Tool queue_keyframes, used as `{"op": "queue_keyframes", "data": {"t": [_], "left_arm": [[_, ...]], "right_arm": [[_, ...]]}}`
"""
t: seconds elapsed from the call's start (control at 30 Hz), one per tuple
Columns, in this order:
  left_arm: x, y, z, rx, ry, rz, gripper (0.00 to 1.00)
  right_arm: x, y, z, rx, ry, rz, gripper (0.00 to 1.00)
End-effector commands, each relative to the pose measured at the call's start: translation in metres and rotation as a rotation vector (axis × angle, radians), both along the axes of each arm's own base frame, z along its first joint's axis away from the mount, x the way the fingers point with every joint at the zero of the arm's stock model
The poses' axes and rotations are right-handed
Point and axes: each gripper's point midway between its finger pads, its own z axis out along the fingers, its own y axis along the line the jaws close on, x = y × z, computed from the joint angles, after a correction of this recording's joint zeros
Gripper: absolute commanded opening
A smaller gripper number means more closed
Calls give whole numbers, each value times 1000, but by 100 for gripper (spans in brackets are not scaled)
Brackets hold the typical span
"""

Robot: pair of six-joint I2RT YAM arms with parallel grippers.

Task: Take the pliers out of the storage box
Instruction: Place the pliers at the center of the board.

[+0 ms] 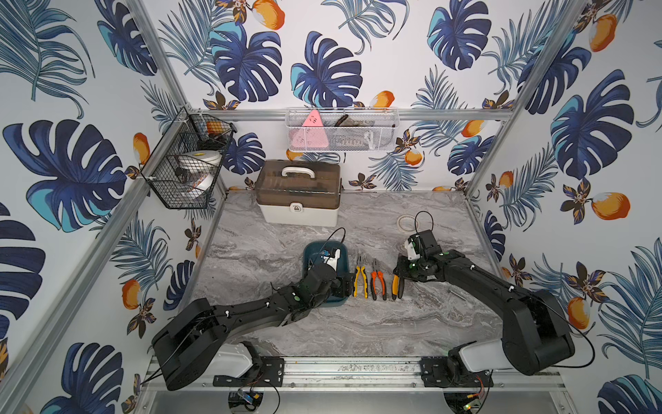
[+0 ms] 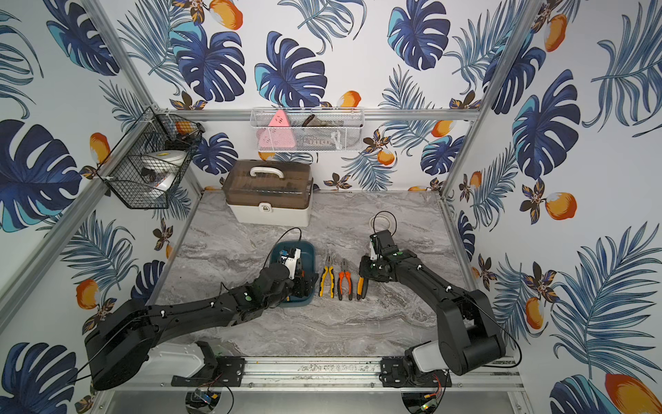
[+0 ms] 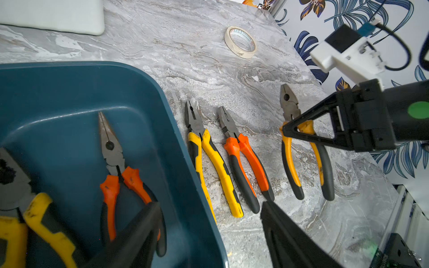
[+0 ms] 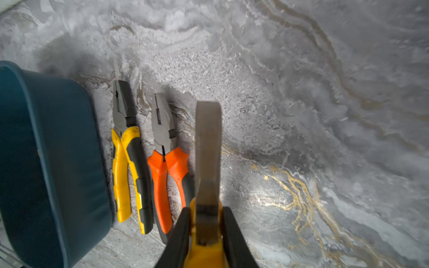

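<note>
The pliers (image 3: 243,162) are split between two places: two lie inside the storage box (image 3: 58,76), and three are beside it, two on the marble table (image 1: 358,322) and one in the right gripper. Nearest the robot, the left gripper (image 3: 209,205) is spread wide and empty above the box's near corner, with one finger over the box floor and the other out beyond the rim. Under it an orange needle-nose pair (image 3: 113,157) lies flat with its nose pointed away, and a yellow-handled pair (image 3: 39,213) is next to it, partly cut off by the frame. Just outside the box wall, a yellow-and-black pair (image 3: 209,157) and an orange-and-black pair (image 4: 167,167) are laid side by side, close but apart. Next in the row, an amber-handled pair (image 3: 290,106) is clenched by the right gripper (image 4: 206,218) near the pivot; whether it rests on the table cannot be told. Farther back a tape roll (image 3: 240,41) lies alone, and a white toolbox (image 1: 299,200) stands at the rear wall. The step in hand is judged to be the setting-down of the third pair. It should be lowered until flat and parallel to its neighbours before release, and the fingers then drawn straight up so that nothing is dragged. For the next pick, both left fingers should be brought inside the wall and closed across the handles near the pivot.
</note>
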Motion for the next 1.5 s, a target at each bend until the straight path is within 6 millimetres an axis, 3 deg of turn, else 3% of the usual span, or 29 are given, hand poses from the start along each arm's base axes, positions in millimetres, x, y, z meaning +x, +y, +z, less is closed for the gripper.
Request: {"op": "queue_keyframes", "data": {"t": [0.0, 0.13, 0.3, 0.77, 0.93, 1.27, 1.33, 1.47], "left_arm": [[1, -8, 6, -33, -3, -22, 76], [2, -9, 6, -25, -1, -25, 75], [1, -8, 7, -31, -9, -25, 75], [1, -13, 2, -28, 6, -47, 75], [1, -17, 0, -26, 16, -57, 75], [1, -16, -1, -22, 16, -56, 74], [1, -16, 0, -24, 13, -55, 74], [1, -16, 0, -20, 13, -56, 74]], "right_arm": [[10, 13, -5, 59, -32, 73, 0], [22, 16, -19, 131, -33, 91, 0], [30, 9, -23, 142, -27, 73, 0], [23, 3, -45, 133, 42, 47, 7], [20, -7, -42, 86, 35, 10, 30], [16, -17, -42, 47, 33, -22, 44], [17, -18, -42, 37, 30, -27, 54], [19, -17, -40, 43, 21, -26, 64]]}}
